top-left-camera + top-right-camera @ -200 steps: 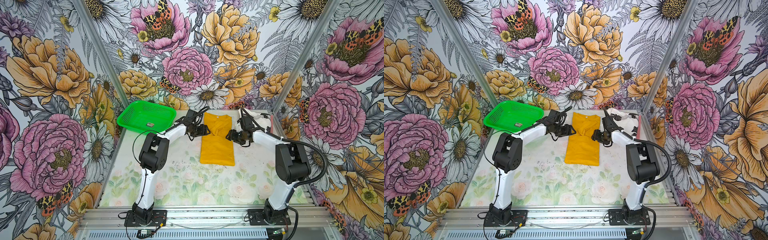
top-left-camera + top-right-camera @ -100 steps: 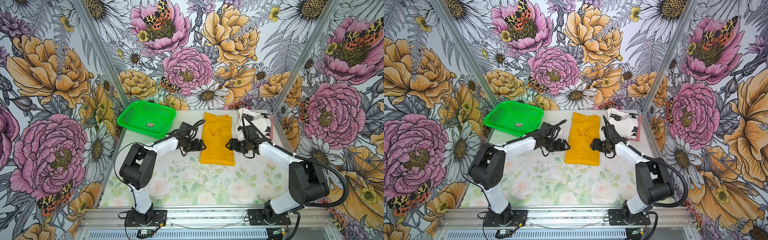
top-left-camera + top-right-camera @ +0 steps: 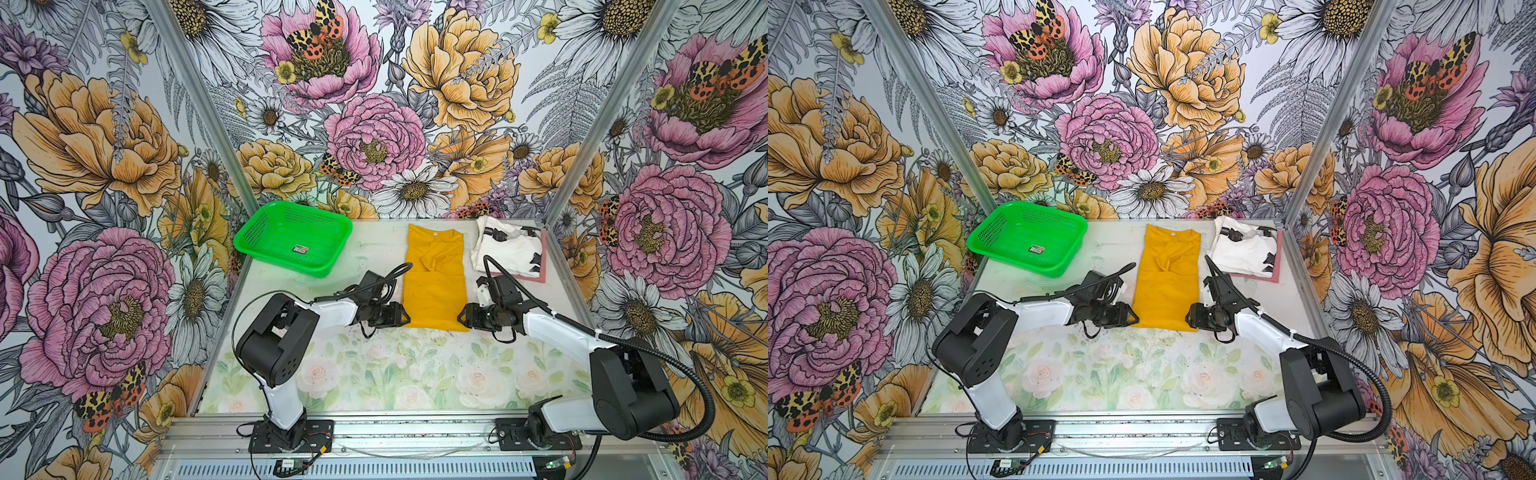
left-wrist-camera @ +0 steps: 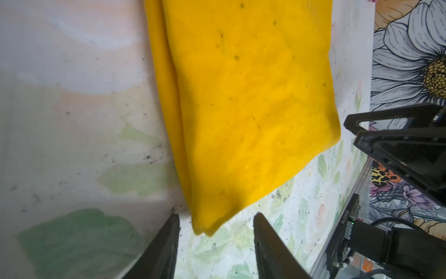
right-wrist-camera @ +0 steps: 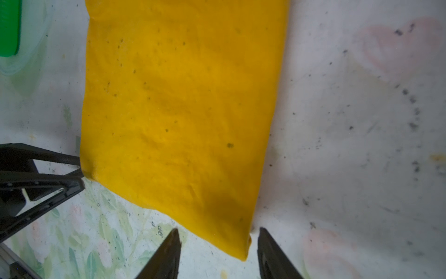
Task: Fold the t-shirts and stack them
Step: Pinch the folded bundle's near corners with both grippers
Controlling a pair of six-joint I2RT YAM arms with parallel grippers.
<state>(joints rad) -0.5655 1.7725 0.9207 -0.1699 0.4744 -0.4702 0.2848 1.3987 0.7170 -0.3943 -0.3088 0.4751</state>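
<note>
A mustard-yellow t-shirt lies mid-table, folded into a long narrow strip, neck label at the far end. My left gripper is low at its near left corner, open, the corner just between the jaws with gaps on both sides. My right gripper is open at the near right corner, the cloth tip close to one finger. At the back right, a folded white t-shirt with black markings rests on a pink one.
A green mesh basket holding a small card sits tilted at the back left corner. Metal frame posts and floral walls close in the table on three sides. The arm bases stand on the front rail.
Both grippers have drawn back along the yellow t-shirt's sides, from beside its upper half to its near corners. Their jaws stand narrower than before. The shirts have not moved.
</note>
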